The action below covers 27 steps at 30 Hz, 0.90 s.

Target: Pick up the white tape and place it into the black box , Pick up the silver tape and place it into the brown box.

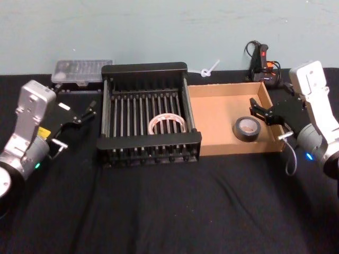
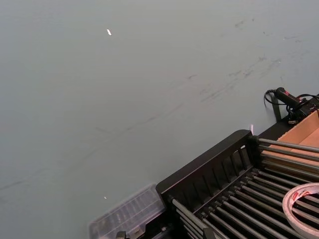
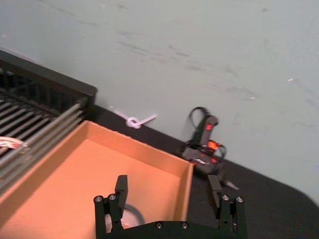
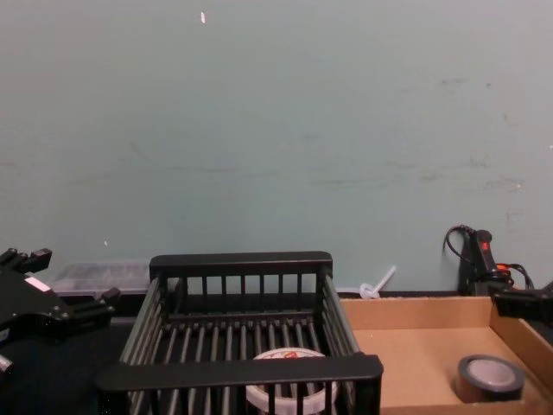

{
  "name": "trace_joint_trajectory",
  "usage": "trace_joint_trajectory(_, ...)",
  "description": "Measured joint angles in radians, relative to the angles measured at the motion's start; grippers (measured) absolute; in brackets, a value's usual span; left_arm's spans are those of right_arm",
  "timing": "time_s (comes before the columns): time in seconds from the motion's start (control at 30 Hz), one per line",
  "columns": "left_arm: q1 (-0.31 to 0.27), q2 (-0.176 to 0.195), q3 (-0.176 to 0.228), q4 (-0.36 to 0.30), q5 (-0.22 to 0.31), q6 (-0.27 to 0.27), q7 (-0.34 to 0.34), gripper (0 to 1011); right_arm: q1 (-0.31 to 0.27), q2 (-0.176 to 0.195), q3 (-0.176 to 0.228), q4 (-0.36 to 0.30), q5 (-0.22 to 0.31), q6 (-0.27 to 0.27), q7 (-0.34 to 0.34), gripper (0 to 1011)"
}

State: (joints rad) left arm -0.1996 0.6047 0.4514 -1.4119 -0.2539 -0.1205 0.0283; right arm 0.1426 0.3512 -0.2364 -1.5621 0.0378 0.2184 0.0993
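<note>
both jobs look done. the wide white roll of tape with reddish print inside (image 1: 167, 124) lies flat on the bars of the black plastic crate with slatted sides (image 1: 151, 69), a bit toward 4 o'clock from the crate's middle. the dull grey-silver roll of tape with a light hole (image 1: 247, 128) lies flat in the shallow brown cardboard box (image 1: 225, 90), near the box's 4 o'clock corner.

the right gripper (image 1: 261, 112) hangs over the box's 3 o'clock wall, just beside the silver roll, with its fingers spread apart and nothing between them. the left gripper (image 1: 86, 113) sits at 9 o'clock of the crate, apart from it. its fingers look spread wide and hold nothing.

i think the only move left is for the right arm to pull back and rest.

in the right wrist view the silver roll is mostly hidden behind the gripper. in the left wrist view the white roll is cut off at the edge.
</note>
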Motion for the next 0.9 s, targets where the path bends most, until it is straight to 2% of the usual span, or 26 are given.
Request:
trace_joint_trajectory(0.2, 0.000, 0.000, 0.000, 0.000, 0.000, 0.000, 0.000, 1001, -0.022, -0.014, -0.006, 0.036, -0.087, -0.089, -0.081, 1002)
trace_joint_trajectory(0.3, 0.000, 0.000, 0.000, 0.000, 0.000, 0.000, 0.000, 1001, -0.029, -0.022, -0.012, 0.075, -0.139, -0.140, -0.124, 1002)
trace_joint_trajectory(0.53, 0.000, 0.000, 0.000, 0.000, 0.000, 0.000, 0.000, 1001, -0.034, -0.037, -0.001, 0.106, -0.168, -0.164, -0.139, 1002)
trace_joint_trajectory(0.9, 0.000, 0.000, 0.000, 0.000, 0.000, 0.000, 0.000, 1001, -0.035, -0.040, 0.001, 0.108, -0.172, -0.165, -0.138, 1002)
